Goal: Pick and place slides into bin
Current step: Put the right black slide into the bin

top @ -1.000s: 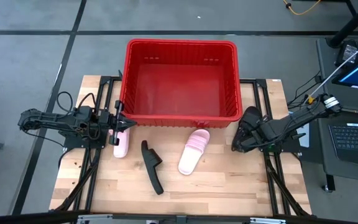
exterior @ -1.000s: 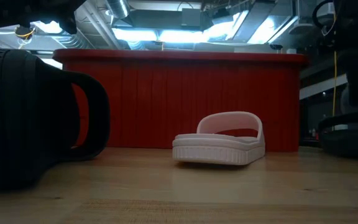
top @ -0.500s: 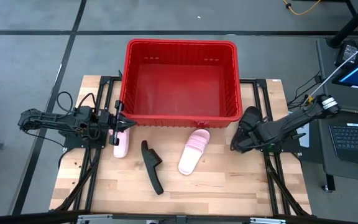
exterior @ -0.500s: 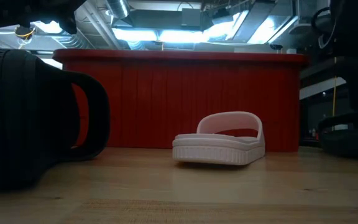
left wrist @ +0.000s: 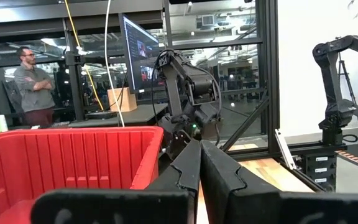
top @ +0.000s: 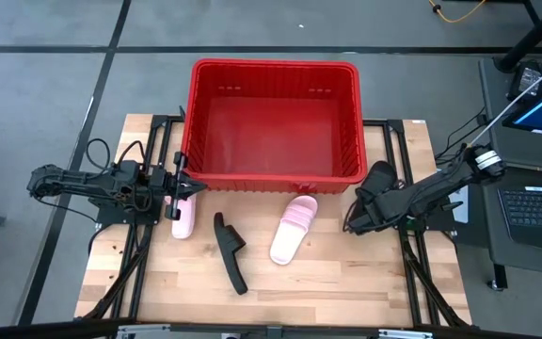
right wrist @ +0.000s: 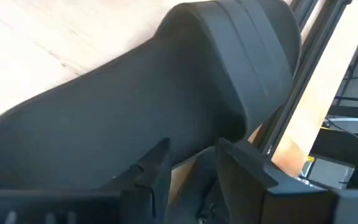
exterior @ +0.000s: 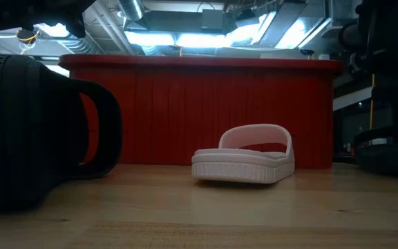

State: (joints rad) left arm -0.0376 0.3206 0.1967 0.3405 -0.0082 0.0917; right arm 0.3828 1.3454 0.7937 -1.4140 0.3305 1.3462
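- Only my right arm is shifting since a second ago: from above, its elbow is drawing in and its pincer [top: 358,219] is edging along the black slide at the right edge [top: 378,183]; the slides and the bin [top: 276,179] are lying just as they were.
- Looking down from above, I am seeing the bin with nothing in it, so I am judging that no slide is placed yet and all four are waiting on the bench [top: 327,278].
- One pink slide [top: 184,217] is lying beside my left pincer [top: 193,190], the second black slide [top: 230,250] is lying on its side mid-bench, and the other pink slide [top: 294,229] is resting just in front of the bin.
- From bench height, I am seeing that pink slide [exterior: 246,164] sitting flat before the red wall, with a black slide [exterior: 40,138] looming close to the lens; no pincer is showing clearly here.
- Through the left wrist, my fingers [left wrist: 191,171] are pressing together on nothing, parked at the bin's corner.
- Through the right wrist, my fingers [right wrist: 154,167] are standing slightly apart right at the black slide's strap, not yet gripping it as far as I am able to judge.
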